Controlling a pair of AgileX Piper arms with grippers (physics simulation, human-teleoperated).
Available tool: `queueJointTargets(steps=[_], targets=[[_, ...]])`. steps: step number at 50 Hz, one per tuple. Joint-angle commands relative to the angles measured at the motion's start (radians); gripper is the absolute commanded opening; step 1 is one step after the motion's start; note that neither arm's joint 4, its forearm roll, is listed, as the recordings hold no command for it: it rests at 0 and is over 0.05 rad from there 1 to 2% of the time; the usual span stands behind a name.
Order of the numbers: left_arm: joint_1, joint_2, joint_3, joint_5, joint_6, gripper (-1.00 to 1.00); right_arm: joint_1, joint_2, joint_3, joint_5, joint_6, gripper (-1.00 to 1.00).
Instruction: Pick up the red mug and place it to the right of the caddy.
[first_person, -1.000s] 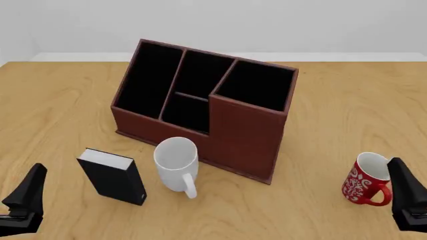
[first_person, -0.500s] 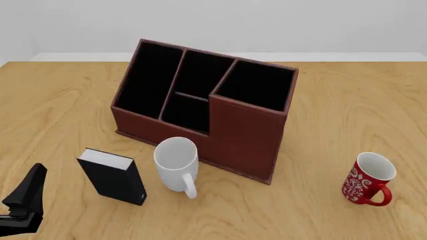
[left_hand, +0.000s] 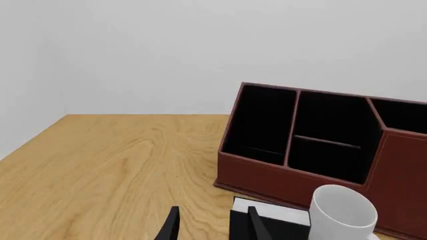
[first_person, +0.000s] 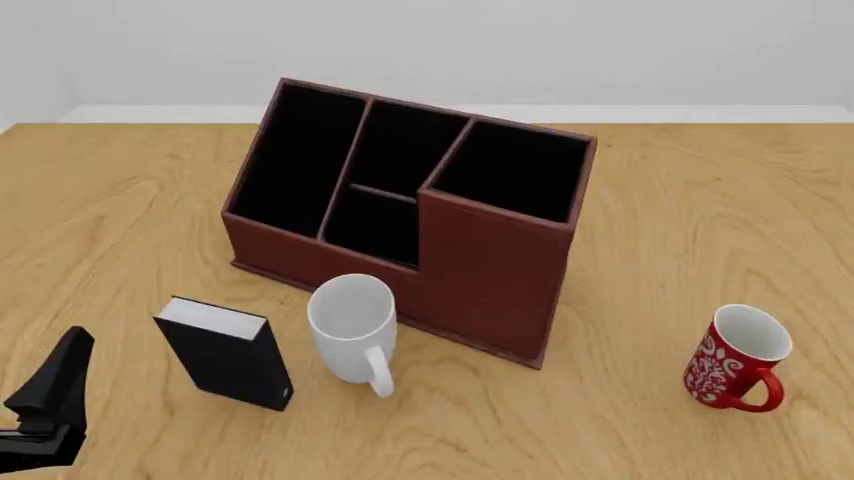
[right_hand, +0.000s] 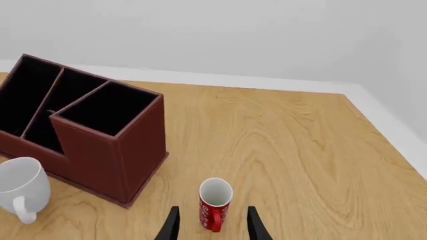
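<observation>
Left gripper (first_person: 51, 405): at the near left table edge, jaws parted, holding nothing.
Right gripper (right_hand: 210, 224): out of the front view; jaws parted and empty, lifted clear of the red mug.
Red mug (first_person: 735, 357): upright on the table (first_person: 694, 200), near right, well apart from the caddy, handle toward the near side.
Black box (first_person: 227, 352): standing near left.
White mug (first_person: 355, 325): upright beside the black box, just before the caddy.
Caddy (first_person: 441, 260): mid-table, compartments empty.
</observation>
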Motion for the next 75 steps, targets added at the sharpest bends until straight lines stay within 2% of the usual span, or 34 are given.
queueJointTargets(steps=[1,3,9,17,45,62,75], targets=[[0.000,0.000,0.000,0.000,0.000,1.00,-0.011,0.000,0.051,0.016,-0.009,1.00],[0.000,0.000,0.000,0.000,0.000,1.00,-0.017,0.000,0.089,-0.016,-0.026,1.00],[0.000,0.000,0.000,0.000,0.000,1.00,-0.016,0.000,0.187,-0.079,-0.020,1.00],[0.000,0.000,0.000,0.000,0.000,1.00,-0.026,0.000,0.263,-0.130,-0.017,1.00],[0.000,0.000,0.000,0.000,0.000,1.00,-0.026,0.014,0.446,-0.274,-0.024,1.00],[0.000,0.000,0.000,0.000,0.000,1.00,-0.057,0.084,0.590,-0.443,-0.022,1.00],[0.000,0.000,0.000,0.000,0.000,1.00,-0.054,0.283,0.637,-0.680,-0.034,1.00]])
